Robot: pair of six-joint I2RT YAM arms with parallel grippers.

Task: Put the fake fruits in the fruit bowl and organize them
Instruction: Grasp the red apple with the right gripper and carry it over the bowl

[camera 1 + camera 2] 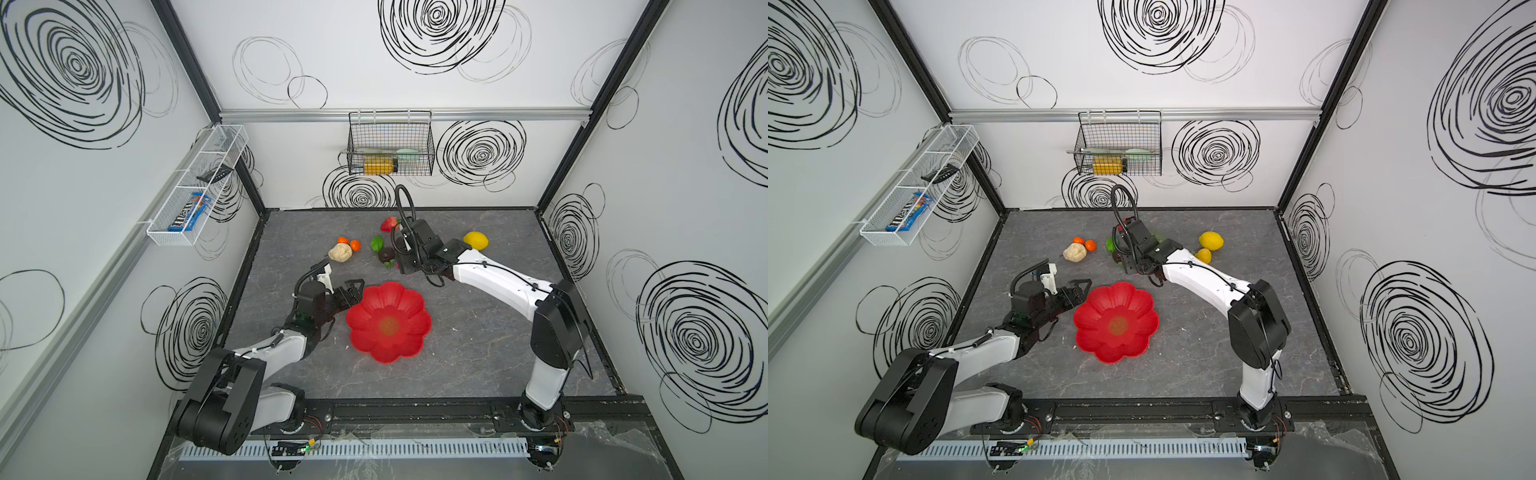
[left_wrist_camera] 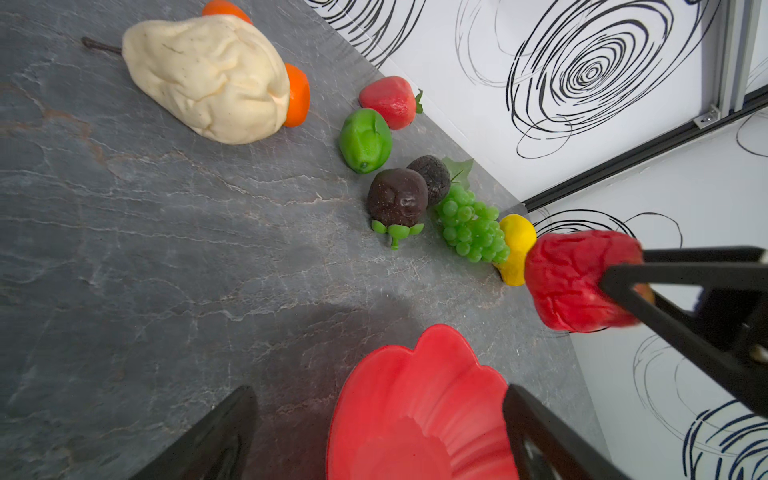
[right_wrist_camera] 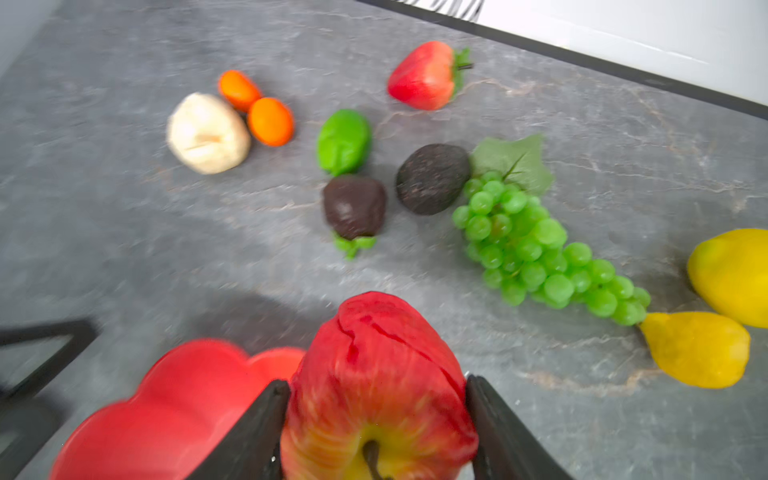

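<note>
My right gripper is shut on the red apple and holds it above the table, next to the fruit bowl's far rim. The left wrist view shows that apple between black fingers. My left gripper stands open at the bowl's left rim, holding nothing. On the table behind lie a cream lumpy piece, two oranges, a lime, a strawberry, a dark avocado, a mangosteen, green grapes, a lemon and a pear.
A black wire basket with a yellow bottle hangs on the back wall. A white mesh tray hangs on the left wall. The right arm reaches over the fruit cluster. The bowl holds no fruit.
</note>
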